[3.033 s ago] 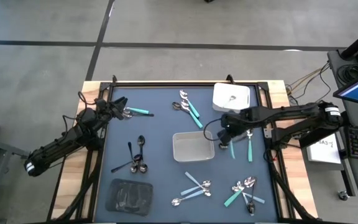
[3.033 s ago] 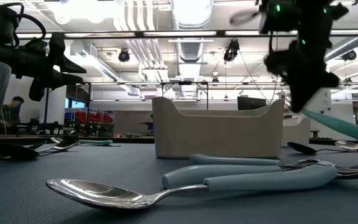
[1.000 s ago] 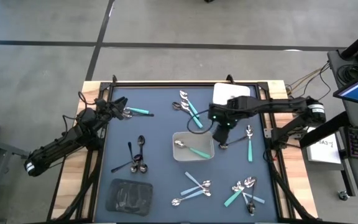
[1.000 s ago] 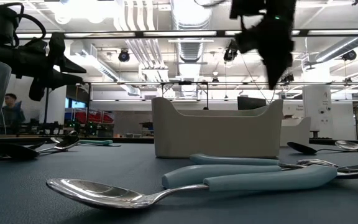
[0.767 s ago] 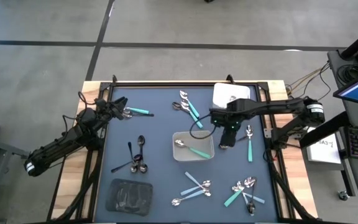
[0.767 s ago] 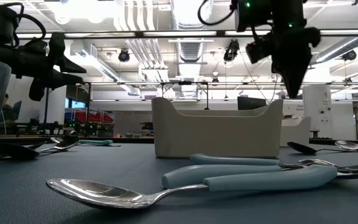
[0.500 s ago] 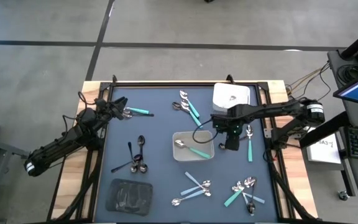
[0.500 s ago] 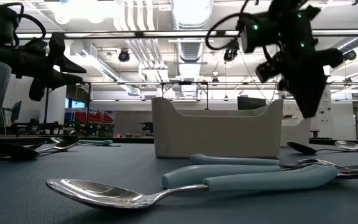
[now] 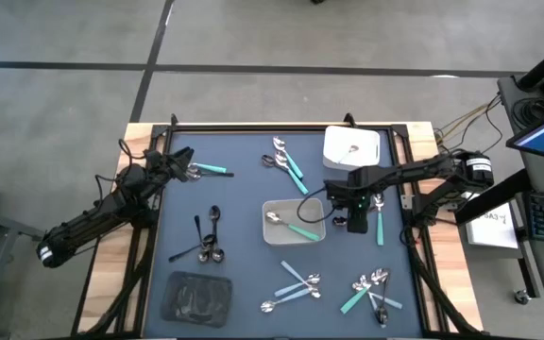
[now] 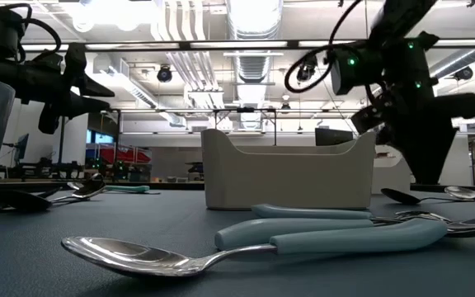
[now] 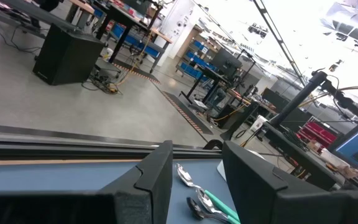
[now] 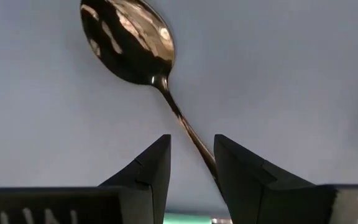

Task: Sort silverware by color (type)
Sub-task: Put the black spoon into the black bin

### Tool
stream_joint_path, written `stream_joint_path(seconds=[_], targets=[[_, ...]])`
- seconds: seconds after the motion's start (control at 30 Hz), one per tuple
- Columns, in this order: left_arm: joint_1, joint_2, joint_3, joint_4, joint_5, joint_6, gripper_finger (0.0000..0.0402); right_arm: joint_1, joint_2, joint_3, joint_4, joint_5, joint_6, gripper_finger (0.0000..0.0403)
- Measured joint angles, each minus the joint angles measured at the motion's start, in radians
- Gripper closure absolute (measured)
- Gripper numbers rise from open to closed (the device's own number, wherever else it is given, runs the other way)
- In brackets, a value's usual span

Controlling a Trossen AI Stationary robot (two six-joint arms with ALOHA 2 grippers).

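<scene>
Silverware lies in groups on the dark mat: teal-handled spoons [image 9: 291, 162] at the far middle, black ones [image 9: 207, 239] at the left, pale-blue ones [image 9: 297, 283] and a mixed heap [image 9: 371, 293] near the front. One teal-handled spoon [image 9: 291, 227] lies in the grey tray [image 9: 274, 210]. My right gripper [image 9: 357, 224] hangs open, low over the mat to the right of that tray. Its fingers stand on either side of the thin neck of a shiny spoon [image 12: 129, 37] that lies flat. My left gripper [image 11: 196, 180] waits open at the far left, by two spoons [image 9: 204, 170].
A white tray [image 9: 351, 146] holding one spoon stands at the far right, behind my right arm. A dark tray [image 9: 196, 296] lies at the near left. Another teal-handled spoon [image 9: 379, 219] lies just right of my right gripper. In the low view, spoons [image 10: 138, 256] lie close to the camera.
My right gripper has left the grey tray's right wall and gone toward the table's right and near edges. It has come down from high above the tray to just above the mat. The teal-handled spoon stays lying in the grey tray.
</scene>
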Motion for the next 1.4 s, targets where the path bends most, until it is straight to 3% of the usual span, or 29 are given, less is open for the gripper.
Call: stream_joint_path(seconds=[0.63, 0.97, 1.4], targets=[[0.0, 0.0, 0.0, 0.0, 0.0, 0.0, 0.0278, 0.0, -0.003, -0.125, 0.214, -0.011, 0.008, 0.0293], [0.0, 0.0, 0.0, 0.0, 0.0, 0.0, 0.0278, -0.001, -0.002, -0.127, 0.217, -0.002, 0.015, 0.0387], [0.0, 0.0, 0.0, 0.0, 0.0, 0.0, 0.0278, -0.001, -0.008, -0.119, 0.213, -0.009, 0.089, 0.0393]])
